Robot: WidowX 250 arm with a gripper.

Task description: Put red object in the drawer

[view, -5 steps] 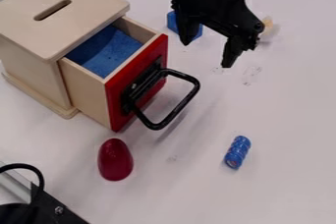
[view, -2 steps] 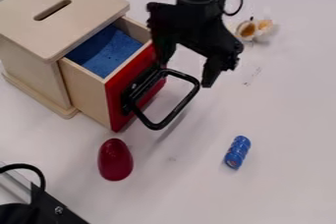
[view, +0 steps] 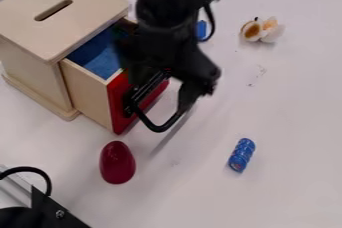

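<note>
A black pincer [view: 160, 90], its two fingers apart, hangs at the red front of an open drawer [view: 88, 91] and its black handle [view: 159, 127], though from where I stand I can't tell whether they touch. Below the pincer and to the left, a red egg-shaped object [view: 117, 162] sits on the white table [view: 294, 107], with a small blue cylinder [view: 242, 155] lying below and to the right of the pincer.

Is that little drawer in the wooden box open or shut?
Open: the drawer sticks out of the wooden box, its blue lining visible behind the red front.
</note>
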